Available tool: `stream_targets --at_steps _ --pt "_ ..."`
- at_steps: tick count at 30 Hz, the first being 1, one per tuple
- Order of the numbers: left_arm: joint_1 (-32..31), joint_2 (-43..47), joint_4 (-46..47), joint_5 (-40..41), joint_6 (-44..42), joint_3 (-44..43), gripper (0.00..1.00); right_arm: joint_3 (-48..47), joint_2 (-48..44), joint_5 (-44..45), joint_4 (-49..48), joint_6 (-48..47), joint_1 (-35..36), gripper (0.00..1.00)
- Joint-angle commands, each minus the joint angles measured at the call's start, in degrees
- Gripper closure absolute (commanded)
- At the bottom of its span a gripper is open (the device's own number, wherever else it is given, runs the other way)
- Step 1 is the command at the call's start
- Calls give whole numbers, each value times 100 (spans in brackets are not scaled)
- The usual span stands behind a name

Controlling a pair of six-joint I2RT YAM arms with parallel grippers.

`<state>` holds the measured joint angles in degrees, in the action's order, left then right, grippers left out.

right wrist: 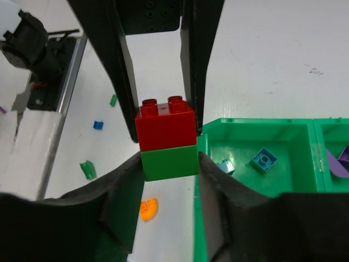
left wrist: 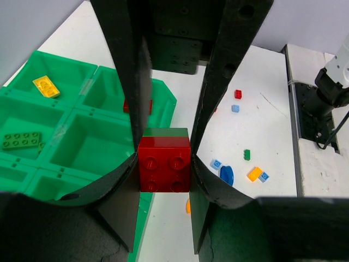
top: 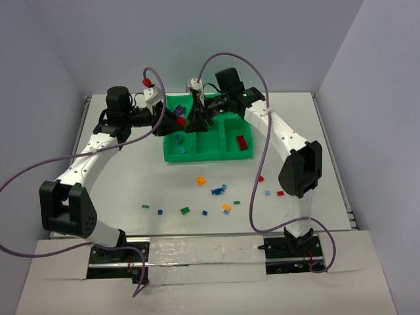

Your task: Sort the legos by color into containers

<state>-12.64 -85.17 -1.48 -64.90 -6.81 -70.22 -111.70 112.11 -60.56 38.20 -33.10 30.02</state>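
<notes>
The left gripper [left wrist: 163, 176] is clamped on the red brick [left wrist: 163, 158] and the right gripper [right wrist: 170, 170] on the green brick [right wrist: 170, 161] plugged to its base, so the two hold one stack aloft at the left end of the tray [top: 172, 157]. The stack's axis runs from gripper to gripper, studs toward the left arm, so splitting it looks to call for a straight pull apart along that line. The red plate [top: 241, 141] lies in the near right compartment, on the right arm's side.
</notes>
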Motion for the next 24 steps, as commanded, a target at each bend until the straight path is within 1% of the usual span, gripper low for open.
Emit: stream_targets --at_steps 1,2,3,5,6,8,11,13,15,19,21,24 --pt "8 176 227 -14 14 -124 99 -151 65 -8 -66 111 39 62" --pt "8 176 210 -13 13 -132 99 -150 65 -26 -84 111 47 67" --pt "8 176 192 12 4 -124 99 -150 65 -52 -93 120 31 79" --pt "8 203 195 58 5 -112 99 -115 44 -76 -114 111 33 94" --pt "8 211 214 88 31 -97 100 -61 30 -74 -133 111 35 99" --pt "48 227 272 164 81 -72 100 48 -20 -36 -171 103 10 100" --pt "297 246 857 241 617 -2 100 288 -103 61 -124 10 -108 100" --pt "458 246 958 268 762 -37 100 343 -119 89 -21 -83 -208 100" --pt "782 212 1222 362 1097 -182 100 480 -102 234 252 -288 -411 100" --pt "1031 211 1193 598 1102 -374 100 585 2 639 325 -336 -786 100" --pt "1045 204 1061 724 981 -399 100 547 99 895 -24 19 -937 100" --pt "1029 167 841 934 903 -357 100 474 256 1365 -1096 1002 -992 100"
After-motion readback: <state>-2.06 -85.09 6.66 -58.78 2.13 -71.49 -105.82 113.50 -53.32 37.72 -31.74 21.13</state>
